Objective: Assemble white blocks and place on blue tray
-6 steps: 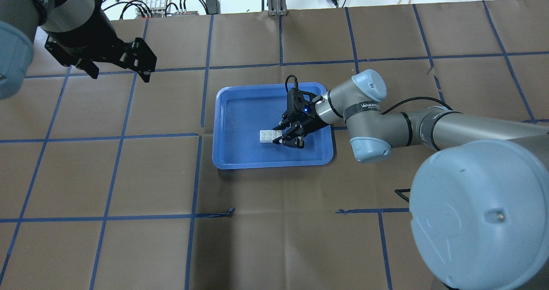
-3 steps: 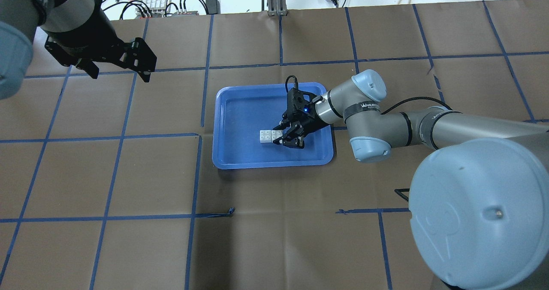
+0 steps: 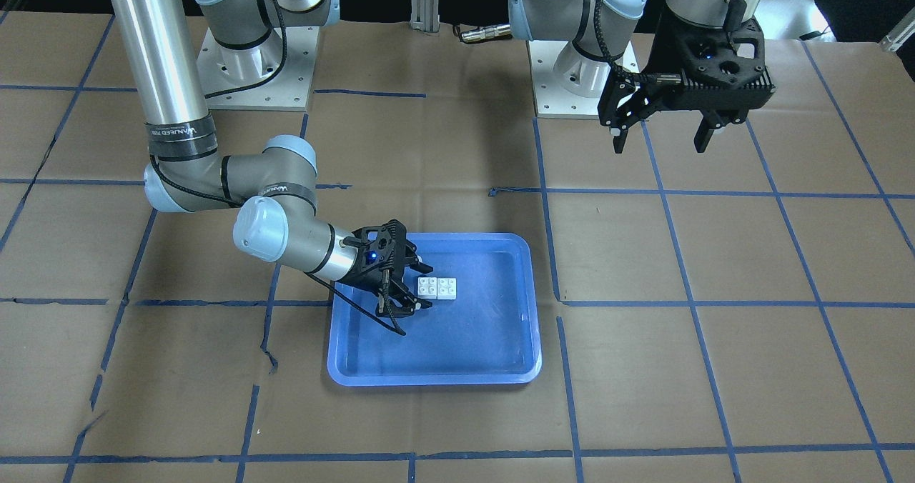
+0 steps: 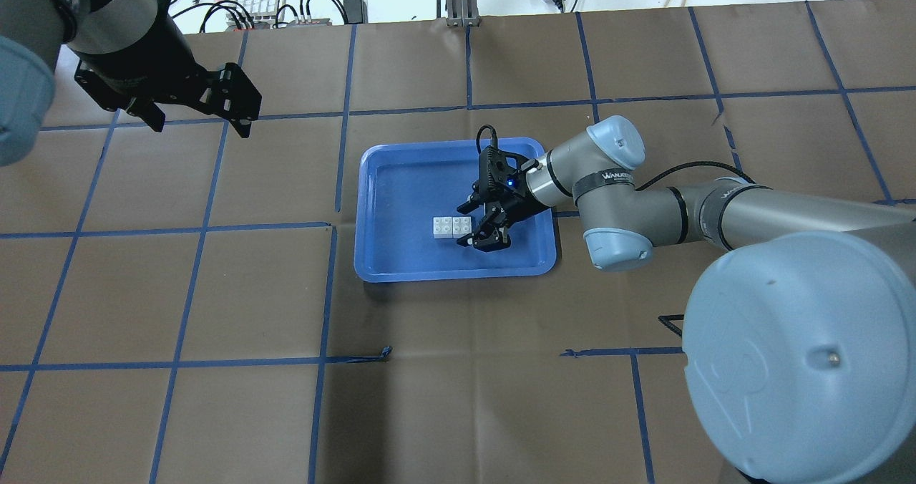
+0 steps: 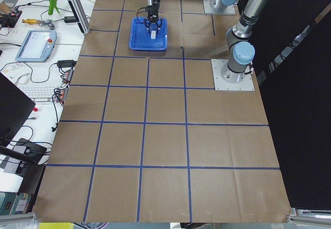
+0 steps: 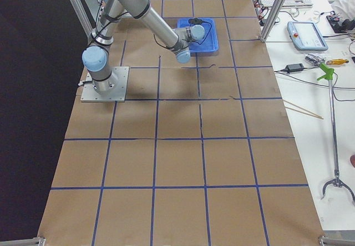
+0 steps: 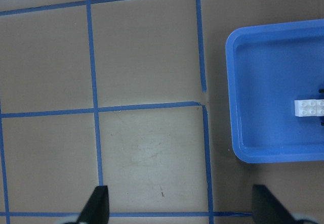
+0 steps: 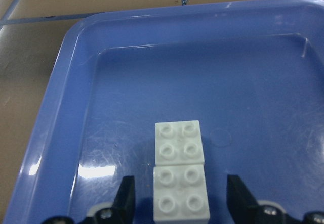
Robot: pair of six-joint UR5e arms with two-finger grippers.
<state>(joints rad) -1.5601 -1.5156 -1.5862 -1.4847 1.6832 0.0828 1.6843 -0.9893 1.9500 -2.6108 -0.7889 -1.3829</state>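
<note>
Right tool [image 4: 471, 224] stands spread astride white blocks [image 4: 451, 227] in blue tray [image 4: 386, 183]; bricks likely light, rigid, slick: pinch flat sides.

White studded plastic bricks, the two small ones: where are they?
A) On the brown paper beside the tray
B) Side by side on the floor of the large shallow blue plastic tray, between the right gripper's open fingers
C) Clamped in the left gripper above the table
B: the white bricks sit studs up and touching on the floor of the blue tray, and the right gripper straddles the nearer one with a gap on each side.
</note>
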